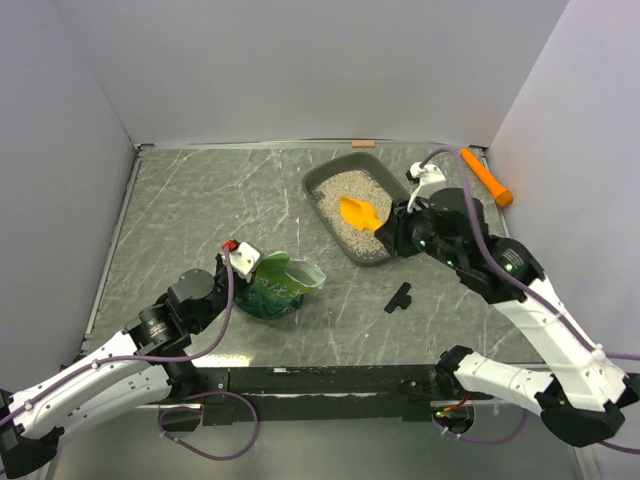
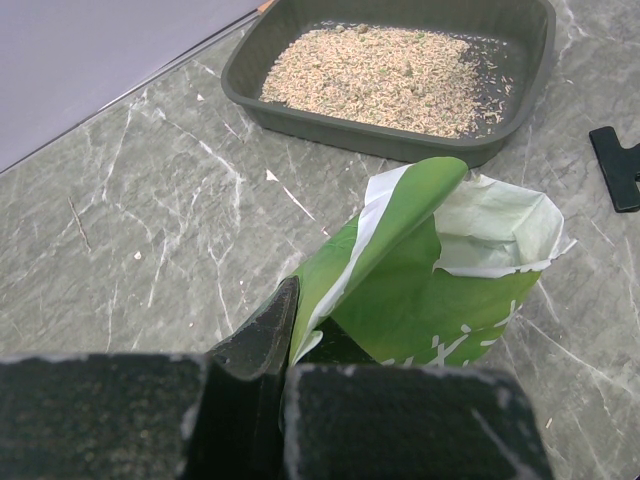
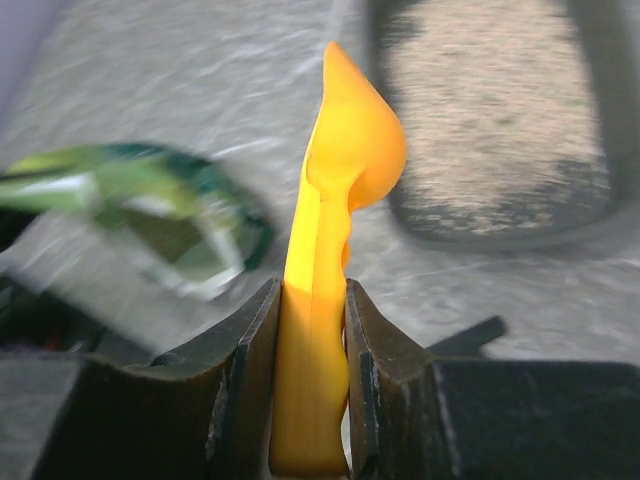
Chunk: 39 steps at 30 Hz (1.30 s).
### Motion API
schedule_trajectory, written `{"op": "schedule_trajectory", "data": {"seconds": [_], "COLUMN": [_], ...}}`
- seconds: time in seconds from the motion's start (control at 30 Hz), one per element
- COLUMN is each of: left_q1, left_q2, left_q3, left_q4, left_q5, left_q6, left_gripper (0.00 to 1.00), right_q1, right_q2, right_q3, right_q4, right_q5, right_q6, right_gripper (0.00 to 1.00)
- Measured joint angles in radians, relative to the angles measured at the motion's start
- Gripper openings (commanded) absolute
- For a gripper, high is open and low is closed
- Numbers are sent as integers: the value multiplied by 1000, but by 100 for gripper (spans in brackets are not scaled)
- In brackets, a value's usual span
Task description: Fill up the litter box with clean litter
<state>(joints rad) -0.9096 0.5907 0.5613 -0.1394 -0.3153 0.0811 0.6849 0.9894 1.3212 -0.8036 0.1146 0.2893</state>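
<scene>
The dark grey litter box (image 1: 322, 180) sits at the back middle-right of the table, its floor covered with pale beige litter (image 1: 350, 210). It also shows in the left wrist view (image 2: 300, 110) and blurred in the right wrist view (image 3: 600, 200). My right gripper (image 1: 385, 232) is shut on the handle of an orange-yellow scoop (image 1: 360, 213), which hangs over the box's near right part; the scoop (image 3: 335, 200) stands edge-on between the jaws. My left gripper (image 1: 240, 262) is shut on the rim of the open green bag (image 1: 280, 282), also in the left wrist view (image 2: 420, 270).
A black clip (image 1: 399, 297) lies on the table in front of the box. An orange stick-like object (image 1: 486, 177) lies at the back right corner. Grey walls close the table on three sides.
</scene>
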Motion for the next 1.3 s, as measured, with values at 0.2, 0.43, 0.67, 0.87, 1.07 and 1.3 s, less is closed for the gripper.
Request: {"op": "schedule_trajectory", "data": {"seconds": [0.2,0.43,0.67,0.87,1.07,1.3], "left_q1": [0,0,0,0,0,-2], "left_q2": [0,-7,-11,-14,-18,-13], "left_q3": [0,0,0,0,0,0], "left_q4": [0,-3,-6,-8,-9,-16], "left_q5": [0,-5,-5,-4,4,43], "left_q6": [0,0,0,0,1,0], "left_gripper": [1,1,1,1,1,1], "right_q1": [0,0,0,0,0,1], "right_q2": [-32,-55,-82,-62,4,220], "right_q3": [57,24,-86,-132,-133,-101], "right_q4": [-56,-92,-86,-56,-5,30], "right_q5": [-253,-450,-506,-522,-555,-613], "right_q6": [-2,5,18,35,44,69], "right_gripper": [0,0,0,0,0,0]}}
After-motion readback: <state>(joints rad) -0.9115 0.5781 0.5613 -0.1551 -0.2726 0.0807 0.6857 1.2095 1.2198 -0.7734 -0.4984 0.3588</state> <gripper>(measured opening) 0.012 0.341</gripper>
